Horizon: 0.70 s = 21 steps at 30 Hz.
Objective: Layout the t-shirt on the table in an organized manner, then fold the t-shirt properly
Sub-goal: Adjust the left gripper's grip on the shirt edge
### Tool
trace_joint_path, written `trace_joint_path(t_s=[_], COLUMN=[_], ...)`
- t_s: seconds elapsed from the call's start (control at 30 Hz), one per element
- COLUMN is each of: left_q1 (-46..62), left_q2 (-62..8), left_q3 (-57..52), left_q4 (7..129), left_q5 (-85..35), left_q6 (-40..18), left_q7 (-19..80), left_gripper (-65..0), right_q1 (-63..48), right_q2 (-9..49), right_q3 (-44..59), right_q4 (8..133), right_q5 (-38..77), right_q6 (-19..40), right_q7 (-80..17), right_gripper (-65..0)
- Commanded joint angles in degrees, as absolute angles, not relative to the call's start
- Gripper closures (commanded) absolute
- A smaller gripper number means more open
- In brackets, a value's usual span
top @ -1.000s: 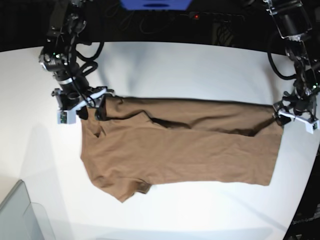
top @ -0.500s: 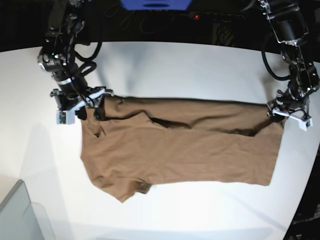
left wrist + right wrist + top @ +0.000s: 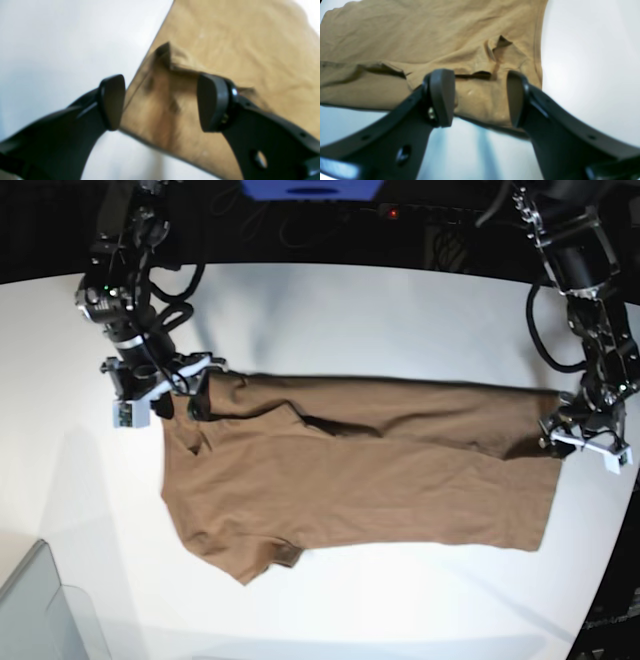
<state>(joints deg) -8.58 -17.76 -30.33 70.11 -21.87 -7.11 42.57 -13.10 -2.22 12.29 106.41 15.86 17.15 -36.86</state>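
Note:
The tan-brown t-shirt [image 3: 380, 480] lies on the white table [image 3: 350, 310], doubled over lengthwise, with a sleeve sticking out at the front left. My right gripper [image 3: 183, 402] is open over the shirt's far left corner; in the right wrist view its jaws [image 3: 480, 98] stand apart above the wrinkled cloth [image 3: 420, 32]. My left gripper [image 3: 562, 438] is open at the shirt's right edge; in the left wrist view its jaws [image 3: 161, 102] straddle a cloth corner [image 3: 237, 37] without pinching it. The white tag is hidden.
A grey translucent bin [image 3: 40, 610] stands at the front left corner. The table's curved far edge [image 3: 330, 266] meets a dark background with cables. Bare tabletop shows around the shirt in both wrist views [image 3: 62, 37] [image 3: 590, 62].
My left gripper has moved toward the front along the shirt's right edge. My right gripper and the shirt have barely moved.

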Motion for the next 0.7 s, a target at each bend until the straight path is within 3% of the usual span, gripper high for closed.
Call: trace_joint_path(t_s=[0.0,0.4,0.67], left_q1=[-9.4,-6.0,-6.5], left_q2=[-18.8,-19.4,-19.4], left_q3=[-30.8,-30.9,-30.5], left_q4=[71.1,70.9,64.1], left_q5=[-22.0,-21.8,-21.8], left_q6=[-7.0,-7.1,-7.2], left_q7=[41.7,41.7,41.6], left_gripper=[-43.7,-43.7,-43.3], right_q1=[-13.2,-13.8,-14.4], right_q2=[-2.1,-2.0,-2.0], right_q3=[12.3,12.4,12.4], right_q4=[107.6,107.6,107.6], right_q5=[16.7,16.7,16.7], right_q6=[17.5,17.5,17.5], right_q7=[-35.6,-35.6,-35.6], right_gripper=[-34.0,-33.8,-34.0])
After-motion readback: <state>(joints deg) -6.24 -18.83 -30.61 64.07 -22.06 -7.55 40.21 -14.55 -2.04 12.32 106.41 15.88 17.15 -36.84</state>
